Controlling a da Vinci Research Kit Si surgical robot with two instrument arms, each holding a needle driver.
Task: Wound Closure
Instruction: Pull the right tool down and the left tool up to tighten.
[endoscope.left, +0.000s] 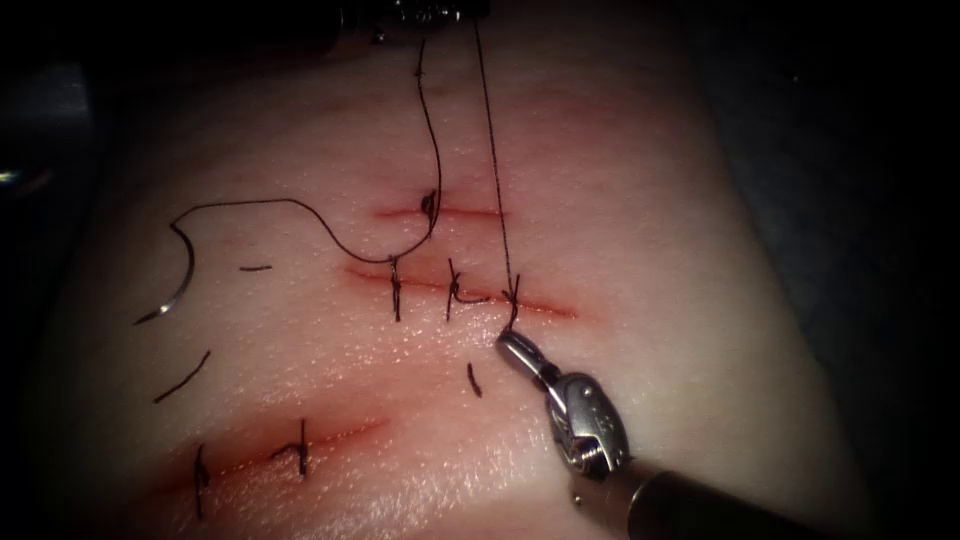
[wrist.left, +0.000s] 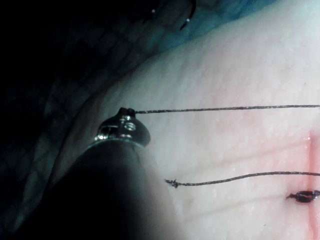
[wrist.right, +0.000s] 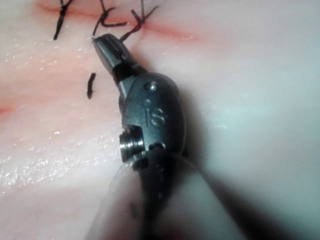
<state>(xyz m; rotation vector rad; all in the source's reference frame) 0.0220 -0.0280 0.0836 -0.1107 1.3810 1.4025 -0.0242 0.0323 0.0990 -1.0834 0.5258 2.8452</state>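
The right tool (endoscope.left: 510, 345), nearest, has its steel jaws pressed together on the short thread tail at the rightmost stitch of the middle cut (endoscope.left: 460, 290); the tissue (endoscope.left: 640, 260) is pale, moist and soft. Left of the cut, the needle (endoscope.left: 178, 285) lies free on the surface, thin, stiff and curved, probably best grasped at mid-curve, since its dark thread (endoscope.left: 300, 205) looks limp and light. Farthest, the left tool (wrist.left: 122, 127) holds a taut strand (endoscope.left: 493, 150), jaws apparently closed.
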